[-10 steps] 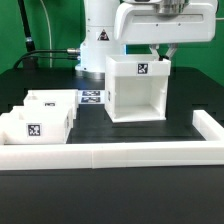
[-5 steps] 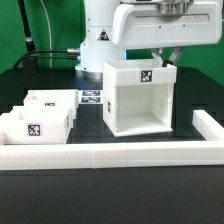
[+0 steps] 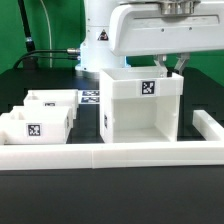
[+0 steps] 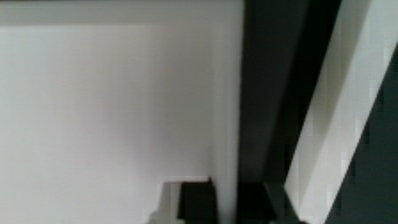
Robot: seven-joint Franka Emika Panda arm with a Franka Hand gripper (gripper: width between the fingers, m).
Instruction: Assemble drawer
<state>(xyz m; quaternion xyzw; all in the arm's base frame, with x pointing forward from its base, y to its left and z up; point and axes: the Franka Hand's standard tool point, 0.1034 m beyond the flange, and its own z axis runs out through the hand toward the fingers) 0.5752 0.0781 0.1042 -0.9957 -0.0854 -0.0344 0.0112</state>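
The large white boxy casing [image 3: 140,115] stands upright with its open front facing the camera and a tag on its upper face. It is just behind the border wall. My gripper [image 3: 180,66] comes down on the casing's upper far corner on the exterior view's right and is shut on its wall. In the wrist view the casing's white wall [image 4: 107,100] fills most of the picture, and my gripper [image 4: 240,203] pinches a thin edge between dark fingers [image 4: 192,205]. Two small white trays [image 3: 48,105] [image 3: 30,130] with tags sit on the exterior view's left.
The long low white border wall [image 3: 110,155] runs across the front and turns back along the exterior view's right [image 3: 208,125]. The marker board [image 3: 92,97] lies flat behind the trays. The robot base [image 3: 100,45] stands at the back.
The casing, held by my gripper, has moved toward the front border wall and toward the exterior view's right. The trays have not moved.
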